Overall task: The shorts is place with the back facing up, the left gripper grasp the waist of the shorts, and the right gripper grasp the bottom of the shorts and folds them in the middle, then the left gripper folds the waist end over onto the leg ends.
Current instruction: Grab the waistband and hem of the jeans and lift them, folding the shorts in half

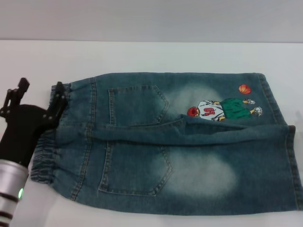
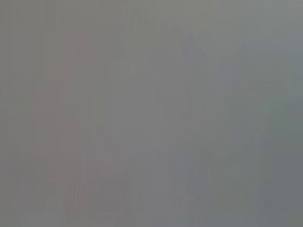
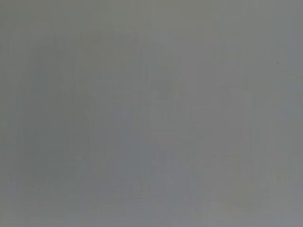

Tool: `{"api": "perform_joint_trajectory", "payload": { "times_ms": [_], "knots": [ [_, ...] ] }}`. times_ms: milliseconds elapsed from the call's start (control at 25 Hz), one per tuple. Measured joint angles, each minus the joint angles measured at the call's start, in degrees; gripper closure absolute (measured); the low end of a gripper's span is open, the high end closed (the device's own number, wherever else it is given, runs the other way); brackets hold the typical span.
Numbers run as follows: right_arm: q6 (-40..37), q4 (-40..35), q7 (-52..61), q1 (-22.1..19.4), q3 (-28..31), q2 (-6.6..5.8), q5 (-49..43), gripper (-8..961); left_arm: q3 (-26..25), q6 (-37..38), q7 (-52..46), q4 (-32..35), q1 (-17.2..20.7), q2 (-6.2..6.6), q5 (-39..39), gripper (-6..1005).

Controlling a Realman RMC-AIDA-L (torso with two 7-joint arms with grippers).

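White table (image 1: 142, 54) bears denim shorts (image 1: 189, 156); left end effector (image 1: 40, 97) spread open beside waistband.

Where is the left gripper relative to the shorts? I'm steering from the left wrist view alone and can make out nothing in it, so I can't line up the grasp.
Observer: In the head view, the left gripper is open at the far corner of the waistband, with one finger above the elastic edge.
Operator: Are the shorts folded yet?
Observer: No. The shorts lie flat on the table with both back pockets facing up.
Operator: And the right gripper?
Observer: It isn't in the head view, and the right wrist view shows nothing I can make out.
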Motion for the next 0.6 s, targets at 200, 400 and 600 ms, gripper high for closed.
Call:
{"api": "perform_joint_trajectory", "payload": {
  "times_ms": [200,400,600],
  "knots": [
    [0.0,0.0,0.0,0.0,0.0,0.0,-0.1,290,-3.4,-19.8,6.0,-19.9,4.3,3.55,0.4,201],
    [0.0,0.0,0.0,0.0,0.0,0.0,-0.1,290,-10.9,-45.1,13.8,-40.2,8.6,5.52,0.5,201],
    [0.0,-0.3,0.0,-0.1,0.0,0.0,-0.1,289,-22.3,-74.0,16.8,-57.2,12.0,3.48,0.7,200]
  ]
}}
